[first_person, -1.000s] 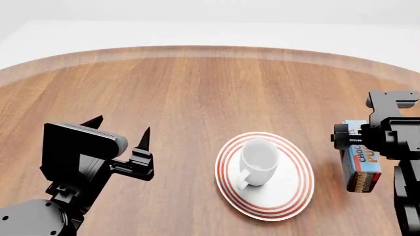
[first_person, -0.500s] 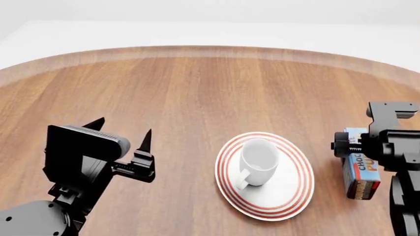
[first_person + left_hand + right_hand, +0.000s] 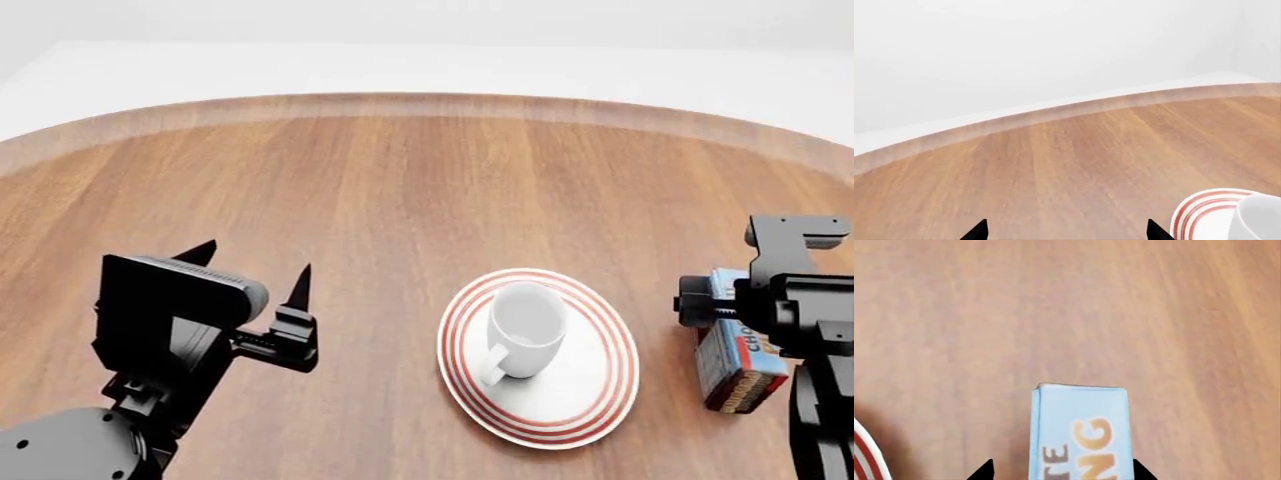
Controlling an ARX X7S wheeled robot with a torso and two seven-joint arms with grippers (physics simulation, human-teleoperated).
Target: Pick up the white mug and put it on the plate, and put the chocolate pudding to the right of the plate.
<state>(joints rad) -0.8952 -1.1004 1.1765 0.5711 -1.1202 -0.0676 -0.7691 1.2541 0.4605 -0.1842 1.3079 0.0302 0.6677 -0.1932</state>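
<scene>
The head view shows the white mug (image 3: 526,329) upright on the plate (image 3: 587,400); the left gripper (image 3: 254,275) gapes empty, while the right gripper (image 3: 1061,471) grips the chocolate pudding (image 3: 1079,435).

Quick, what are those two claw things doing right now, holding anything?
Left gripper: open, fingers spread, holding nothing.
Right gripper: fingers on either side of the light blue chocolate pudding carton; whether it grips cannot be told.

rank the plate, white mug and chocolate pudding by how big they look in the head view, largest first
1. plate, clearly the widest.
2. chocolate pudding, though the right gripper hides part of it.
3. white mug, which looks smallest, standing on the plate.
</scene>
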